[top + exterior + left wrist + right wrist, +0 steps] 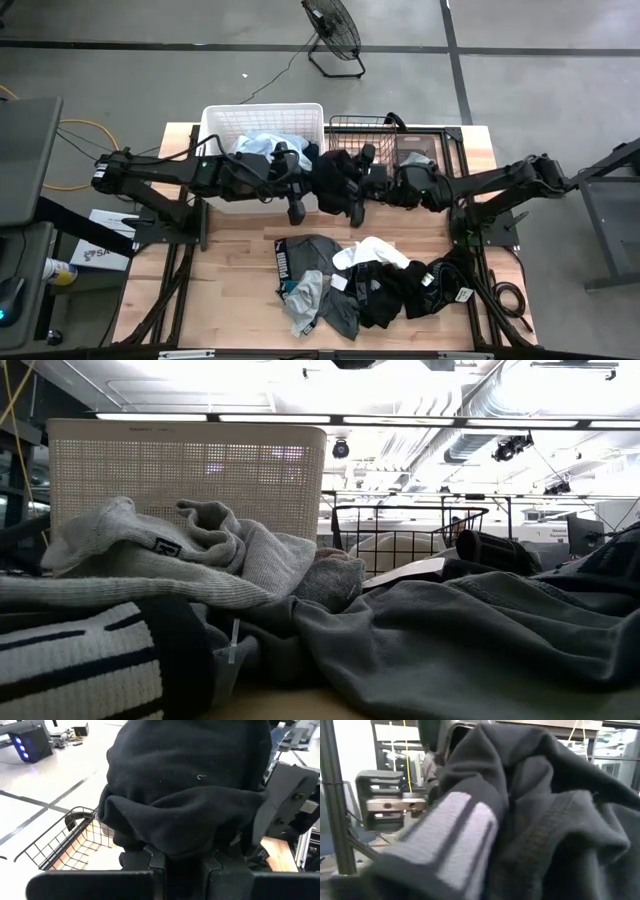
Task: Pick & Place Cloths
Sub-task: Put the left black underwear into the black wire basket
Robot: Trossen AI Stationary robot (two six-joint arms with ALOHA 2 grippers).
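Midway through a laundry sort: a few pieces are binned, one is in the air, and a heap remains on the wooden table (230, 290).

At left, the white plastic tub (215, 118) at the table's back already holds some light blue and white fabric (262, 145) against its right side (how much lies beneath cannot be made out from above). The left arm reaches across in front of the tub, and its left gripper (297, 212) is clamped tight on a black cloth (335, 178); its own wrist view shows the black cloth (185, 795) bunched above the closed jaws, with the black wire basket (65, 840) just beyond.

At centre, that held cloth hangs between tub and black wire basket (360, 125), so the transfer looks unfinished. A separate plastic bin just right of the basket shows a pale piece (418, 158); the rest of it is masked by the arms.

At right, the right gripper (357, 212) meets the same dark bundle from the other side with its jaws spread wide, and dark fabric with a pale stripe (455, 835) fills its wrist view, whether gripped or merely draped, the pictures do not settle.

Along the front edge lies the unsorted pile of cloths (370, 282): grey, navy, white and black pieces overlapping, so most of the job appears still ahead.
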